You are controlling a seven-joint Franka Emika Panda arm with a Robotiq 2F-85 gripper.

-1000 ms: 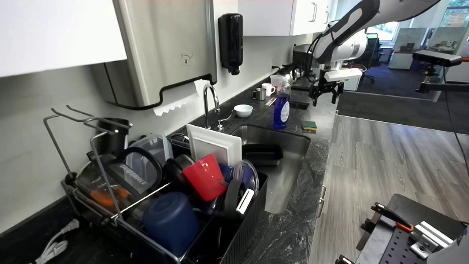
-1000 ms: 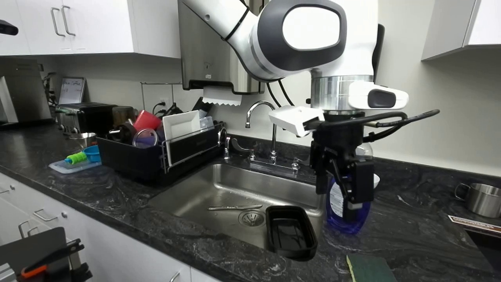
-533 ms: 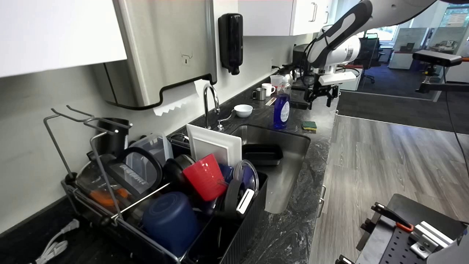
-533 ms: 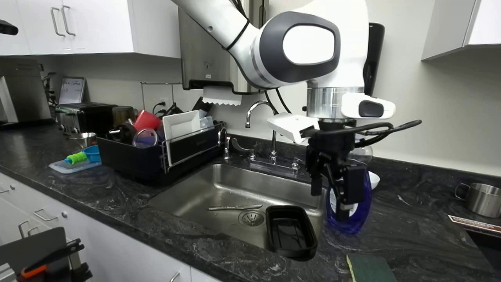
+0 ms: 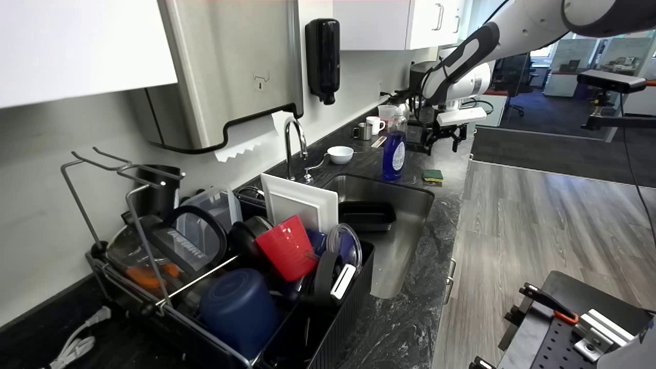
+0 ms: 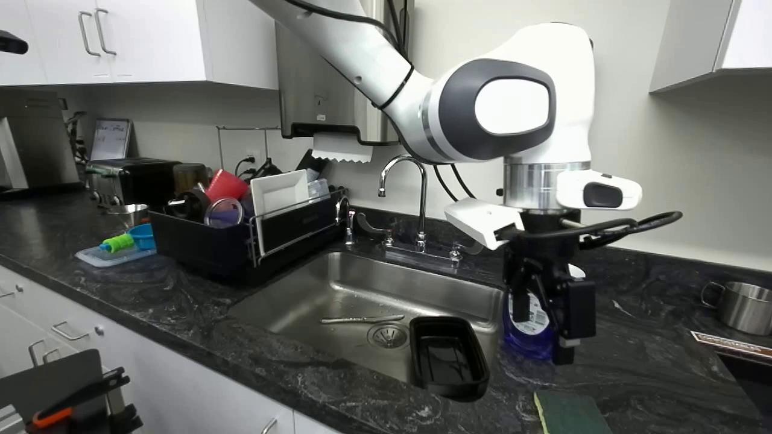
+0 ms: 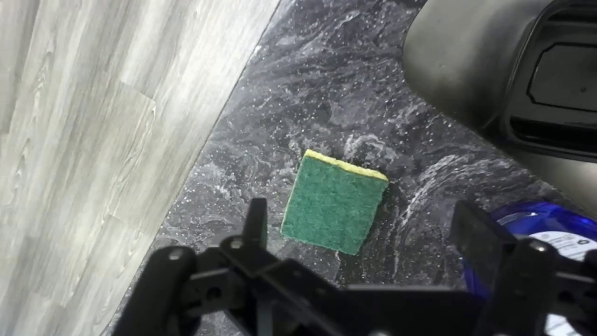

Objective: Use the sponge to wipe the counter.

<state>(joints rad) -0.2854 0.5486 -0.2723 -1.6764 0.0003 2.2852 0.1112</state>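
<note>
The gripper [image 6: 541,337] has just been lowered, spread wide, nothing held. The sponge [image 7: 333,205] is seen mid-frame in the wrist view, flat on the bench [image 7: 322,93]; a grasp is apparently being prepared, before any wiping.

White-and-grey robot arm [image 6: 458,114] sloping downward, wrist [image 6: 543,185] upright, black tool [image 7: 364,221] pointing down, fingers [image 7: 256,224] spread wide

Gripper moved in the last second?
Yes: in an exterior view the gripper now sits lower, and farther picture-right of the fixed faucet, than before.
</note>
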